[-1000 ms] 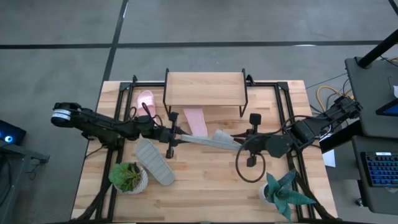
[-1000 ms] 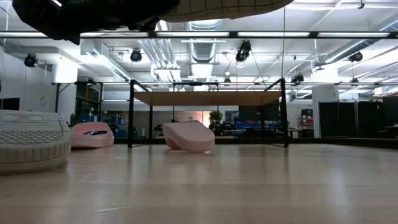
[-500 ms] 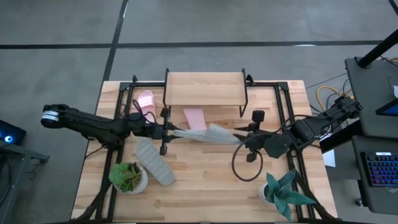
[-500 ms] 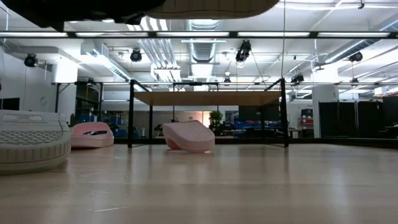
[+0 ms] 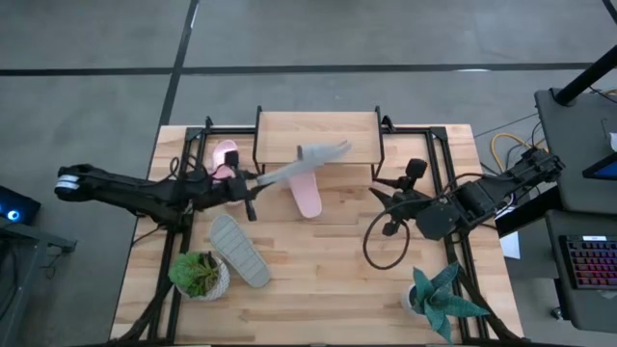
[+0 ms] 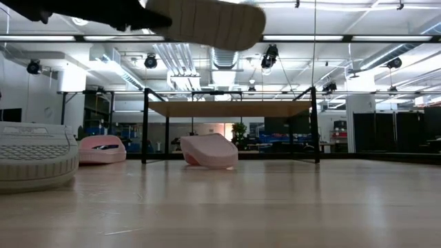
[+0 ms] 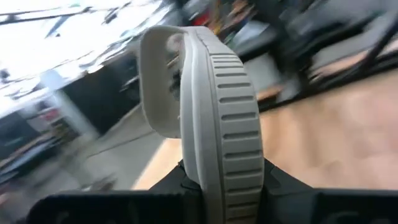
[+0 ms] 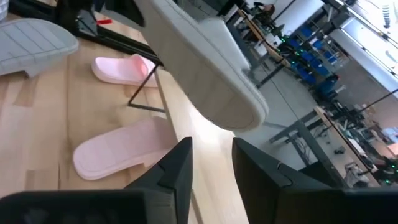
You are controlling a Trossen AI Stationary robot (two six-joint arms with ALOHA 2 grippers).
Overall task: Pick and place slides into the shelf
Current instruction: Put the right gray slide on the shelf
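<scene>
Wooden table below, left gripper reaches level, clamping grey slide over shelf; right gripper gapes empty.

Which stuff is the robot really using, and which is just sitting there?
For the job: grey slide held in the left hand; grey slide on the table; two pink slides; shelf.

Just lying about: two potted plants; black cable.

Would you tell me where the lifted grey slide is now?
In the high view, the grey slide is held by the left gripper, above the shelf front edge and a pink slide.
</scene>
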